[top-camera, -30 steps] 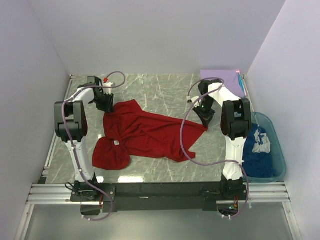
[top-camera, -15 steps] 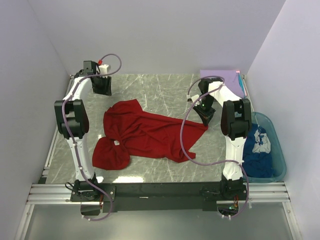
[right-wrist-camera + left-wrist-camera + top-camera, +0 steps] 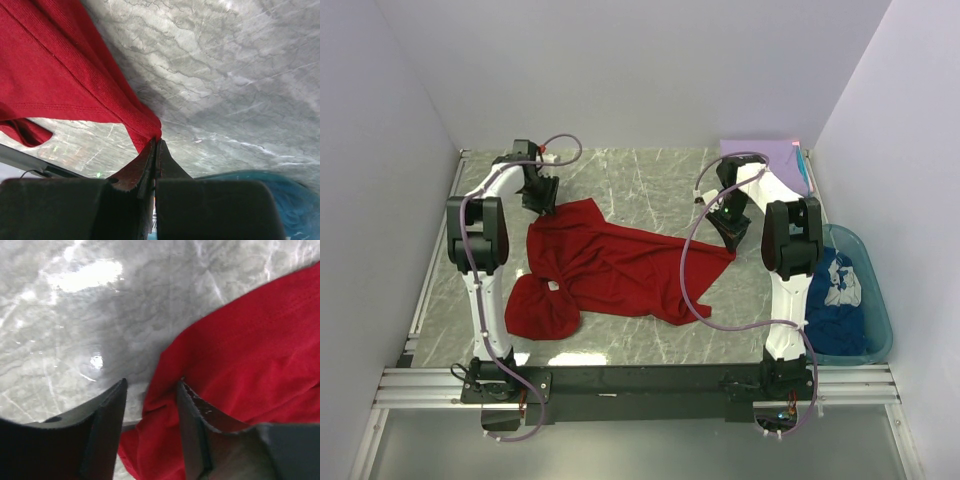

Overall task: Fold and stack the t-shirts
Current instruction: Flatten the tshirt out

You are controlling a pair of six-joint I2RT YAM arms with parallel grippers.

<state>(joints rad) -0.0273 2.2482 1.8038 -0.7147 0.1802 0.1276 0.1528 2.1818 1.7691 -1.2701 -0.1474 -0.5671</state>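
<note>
The red t-shirt (image 3: 620, 265) lay rumpled and half spread across the middle of the marble table (image 3: 640, 185), one sleeve bunched toward the near left. Each arm was at one end of it.

The right gripper (image 3: 728, 235) was at the shirt's right-hand tip. In its wrist view the right gripper (image 3: 156, 143) was pinched tight on a corner of the red cloth (image 3: 55, 75), which ran away from the fingertips in a taut fold, with bare marble beyond it.

The left gripper (image 3: 542, 198) hung over the shirt's far left corner. From its own camera the left gripper (image 3: 152, 385) stood with its jaws apart, and the shirt's curved edge (image 3: 250, 355) passed under the gap between them. I could not tell whether the fingers touched the cloth.

Bare marble ran along the far side, between the shirt and the back wall, and there was a narrower strip down the left beside the rail. A lavender t-shirt (image 3: 765, 152) lay flat in the far right corner, just behind the right arm. The dark blue t-shirt (image 3: 835, 300) with white print sat heaped in a teal tub (image 3: 880, 310) off the table's right edge, close against the right arm.
</note>
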